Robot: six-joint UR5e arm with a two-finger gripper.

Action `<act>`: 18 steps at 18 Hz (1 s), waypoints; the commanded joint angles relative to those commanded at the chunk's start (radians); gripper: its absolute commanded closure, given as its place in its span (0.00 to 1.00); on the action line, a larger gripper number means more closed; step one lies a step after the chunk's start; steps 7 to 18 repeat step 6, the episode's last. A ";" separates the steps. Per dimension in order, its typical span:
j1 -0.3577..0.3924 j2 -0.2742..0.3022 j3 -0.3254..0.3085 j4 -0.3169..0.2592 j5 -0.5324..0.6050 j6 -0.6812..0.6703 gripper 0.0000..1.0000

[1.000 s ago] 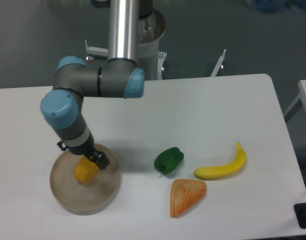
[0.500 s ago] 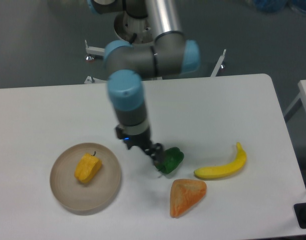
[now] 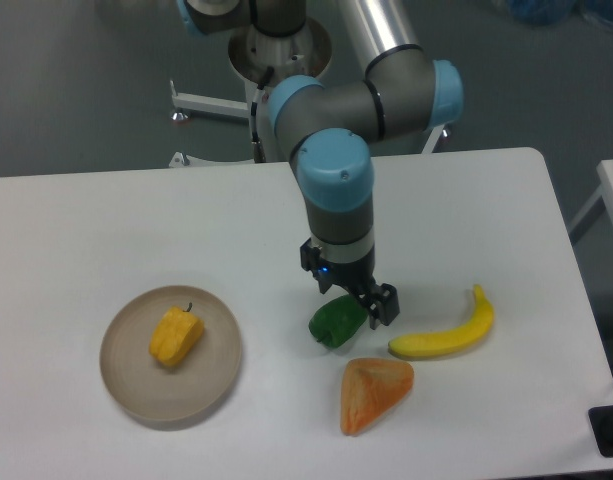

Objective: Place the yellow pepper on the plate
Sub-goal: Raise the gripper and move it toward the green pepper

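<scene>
Yellow pepper (image 3: 175, 336), the small blocky yellow-orange one with the tiny dark stem, lies on the round beige-tan plate (image 3: 212, 378) at the left of the white surface (image 3: 106, 230), a little off the plate's middle and free of any grip. A second ago my open gripper was above it over that plate; half a second ago the arm had already let go and swung right toward the other food. Now my gripper (image 3: 358, 300) sits well apart from the plate, over the dark green bell pepper (image 3: 334, 322), its black jaws seen against that pepper's upper right edge. The jaws stand wide open, but from this fixed view I cannot tell whether they touch the green pepper at all.

Just beside them lie the long curved yellow banana (image 3: 445, 335) and the orange triangular wedge (image 3: 373, 392), neither of which appears to have shifted across the three views.

I judge the task done: the pepper rests where it was asked for. My one concern is that the arm is now over the green pepper for no reason the task gives.
</scene>
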 joint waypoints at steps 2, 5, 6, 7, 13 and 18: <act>0.002 0.002 -0.005 0.003 -0.002 0.000 0.01; 0.000 0.000 -0.003 0.003 -0.002 0.000 0.01; 0.000 0.000 -0.003 0.003 -0.002 0.000 0.01; 0.000 0.000 -0.003 0.003 -0.002 0.000 0.01; 0.000 0.000 -0.003 0.003 -0.002 0.000 0.01; 0.000 0.000 -0.003 0.003 -0.002 0.000 0.01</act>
